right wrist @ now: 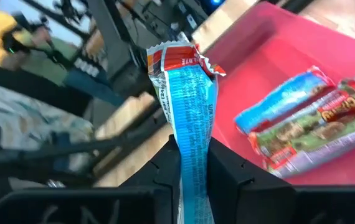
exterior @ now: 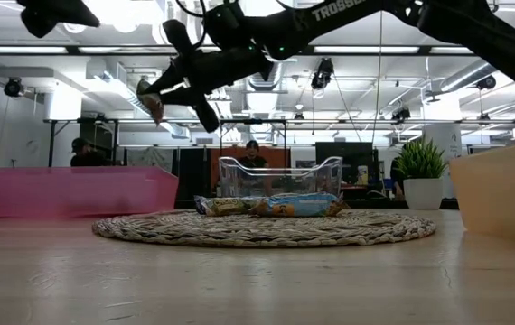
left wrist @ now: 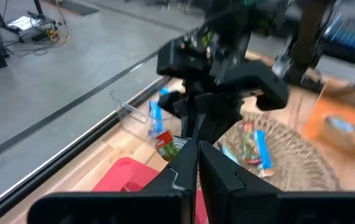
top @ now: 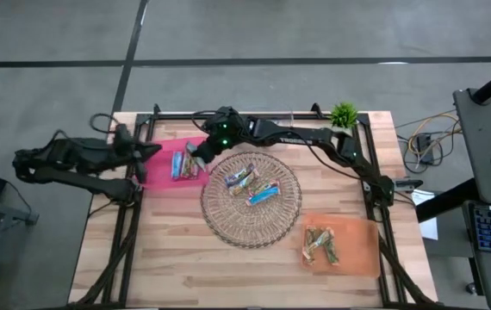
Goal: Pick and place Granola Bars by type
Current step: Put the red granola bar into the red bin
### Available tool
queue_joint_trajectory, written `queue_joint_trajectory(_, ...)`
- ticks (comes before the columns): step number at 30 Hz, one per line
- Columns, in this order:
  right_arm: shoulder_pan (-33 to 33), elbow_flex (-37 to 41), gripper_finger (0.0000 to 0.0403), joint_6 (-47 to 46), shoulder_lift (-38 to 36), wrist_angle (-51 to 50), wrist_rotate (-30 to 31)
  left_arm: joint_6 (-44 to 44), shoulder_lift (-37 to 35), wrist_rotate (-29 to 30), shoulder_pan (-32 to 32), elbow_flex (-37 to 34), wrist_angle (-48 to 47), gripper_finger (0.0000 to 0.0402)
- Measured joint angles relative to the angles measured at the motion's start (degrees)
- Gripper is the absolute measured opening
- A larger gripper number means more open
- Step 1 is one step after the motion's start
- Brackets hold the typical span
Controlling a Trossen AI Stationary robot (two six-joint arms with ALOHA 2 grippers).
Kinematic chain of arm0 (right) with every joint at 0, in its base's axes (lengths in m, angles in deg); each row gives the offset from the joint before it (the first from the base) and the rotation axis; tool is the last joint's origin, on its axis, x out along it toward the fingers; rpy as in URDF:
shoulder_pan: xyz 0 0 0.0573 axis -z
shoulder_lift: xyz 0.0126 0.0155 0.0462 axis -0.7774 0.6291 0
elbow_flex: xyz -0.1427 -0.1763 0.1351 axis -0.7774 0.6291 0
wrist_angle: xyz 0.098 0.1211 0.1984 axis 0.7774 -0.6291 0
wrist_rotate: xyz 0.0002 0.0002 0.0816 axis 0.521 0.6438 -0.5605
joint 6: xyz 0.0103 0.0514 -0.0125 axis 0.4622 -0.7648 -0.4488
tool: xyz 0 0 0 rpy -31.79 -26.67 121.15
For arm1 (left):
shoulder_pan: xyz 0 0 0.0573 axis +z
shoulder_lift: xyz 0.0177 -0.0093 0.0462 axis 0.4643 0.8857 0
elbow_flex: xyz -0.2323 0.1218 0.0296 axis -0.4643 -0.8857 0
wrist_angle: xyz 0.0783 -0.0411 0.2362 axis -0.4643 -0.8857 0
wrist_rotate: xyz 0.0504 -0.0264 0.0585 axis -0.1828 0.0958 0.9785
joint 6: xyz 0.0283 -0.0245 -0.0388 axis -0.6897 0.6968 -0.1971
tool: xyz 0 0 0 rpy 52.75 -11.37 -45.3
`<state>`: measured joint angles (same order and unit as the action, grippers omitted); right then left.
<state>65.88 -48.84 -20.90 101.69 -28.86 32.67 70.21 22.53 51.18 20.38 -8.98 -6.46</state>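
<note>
My right gripper (top: 195, 155) hangs over the pink tray (top: 161, 176), shut on one granola bar (right wrist: 187, 93) in a blue wrapper with a red crimped end. Three more bars (top: 183, 165) lie flat in the pink tray. Several bars (top: 254, 185) lie on the round wicker tray (top: 245, 232), and brownish ones (top: 321, 245) lie in the orange tray (top: 362, 254). My left gripper (top: 146, 153) is shut and empty at the pink tray's left end. My right gripper pinches the bar's flat wrapper (right wrist: 191, 134) between its two fingers, with the red crimped end (right wrist: 180, 59) sticking out past the fingertips. The fingers slant down from the table's right. The bar (exterior: 152, 99) is lifted clear, high above the pink tray.
A clear plastic container (exterior: 280, 176) stands beyond the wicker tray, with a small potted plant (top: 344, 114) at the far right corner. People sit at desks in the room behind. Bare wood lies along the table's near edge.
</note>
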Motion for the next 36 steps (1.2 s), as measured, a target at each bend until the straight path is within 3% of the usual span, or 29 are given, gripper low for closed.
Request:
queue_joint_trajectory(5,0.36,0.01,0.0047,-7.93,0.55,5.28,1.19,-0.19,-3.13,0.32,0.04,0.17,-0.62,0.0)
queue_joint_trajectory(11,0.64,0.04,0.0047,-18.78,0.55,7.18,8.04,-0.86,-4.79,0.24,0.0,0.02,-0.89,0.0)
queue_joint_trajectory(20,0.88,0.55,0.0043,-25.61,0.7,6.85,13.01,-1.88,-4.76,0.2,0.0,0.04,-0.89,0.0)
queue_joint_trajectory(29,0.86,0.66,0.0043,-33.97,5.91,10.47,12.7,-1.85,-4.76,0.2,0.0,0.04,-0.87,0.0)
queue_joint_trajectory(36,0.95,0.59,0.0043,-34.68,6.34,12.55,12.55,-1.43,-4.76,0.2,0.0,0.04,-0.85,0.0)
